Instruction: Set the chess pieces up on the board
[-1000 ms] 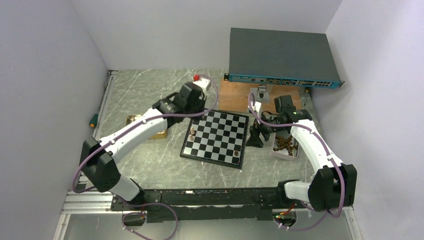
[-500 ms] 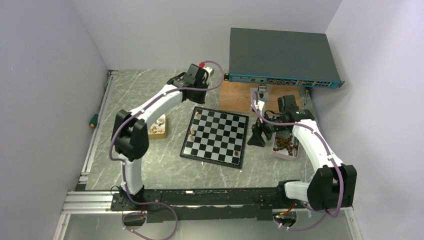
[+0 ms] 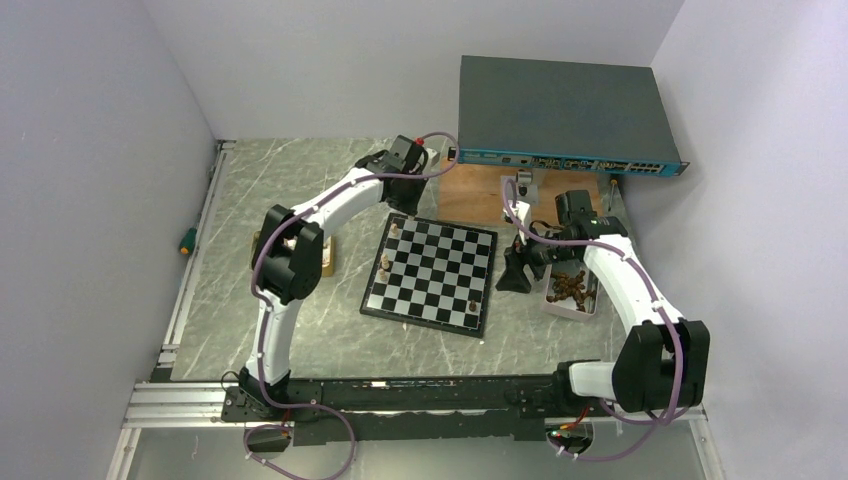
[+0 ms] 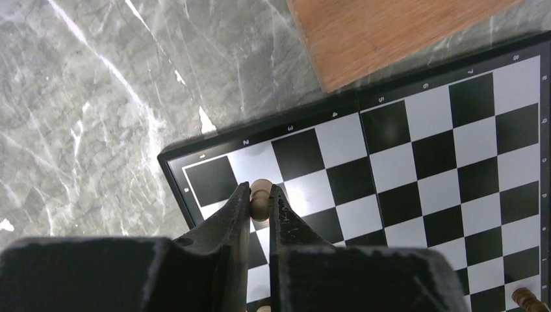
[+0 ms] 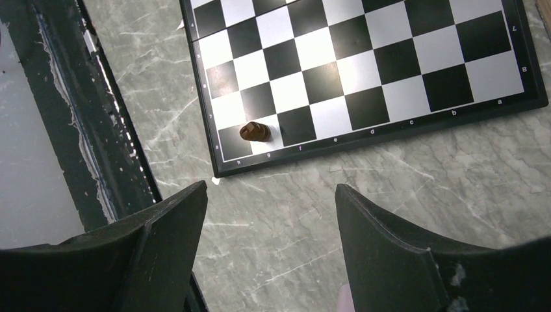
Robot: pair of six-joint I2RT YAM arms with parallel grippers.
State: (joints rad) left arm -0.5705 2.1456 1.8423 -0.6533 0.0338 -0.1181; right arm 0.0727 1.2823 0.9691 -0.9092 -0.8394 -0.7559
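— What does the left hand (image 4: 260, 201) hold?
— Its two fingers are pressed together on a small light tan turned-wood chess piece (image 4: 260, 190), gripped just under the rounded head.
— Where is it?
— Over the black-and-silver checked chessboard (image 4: 422, 140), at the board corner facing the far left corner of the grey marble surface (image 4: 97, 97). Whether its foot touches cannot be told.
— How should it handle?
— Probably light, hard and smooth. It could twist or topple, so a hold low on the stem looks safest.
— And the right hand (image 5: 269, 190)?
— Fingers wide apart and empty, above bare surface toward the right edge. It is near a dark brown piece (image 5: 255, 132) standing on the board's outer row.
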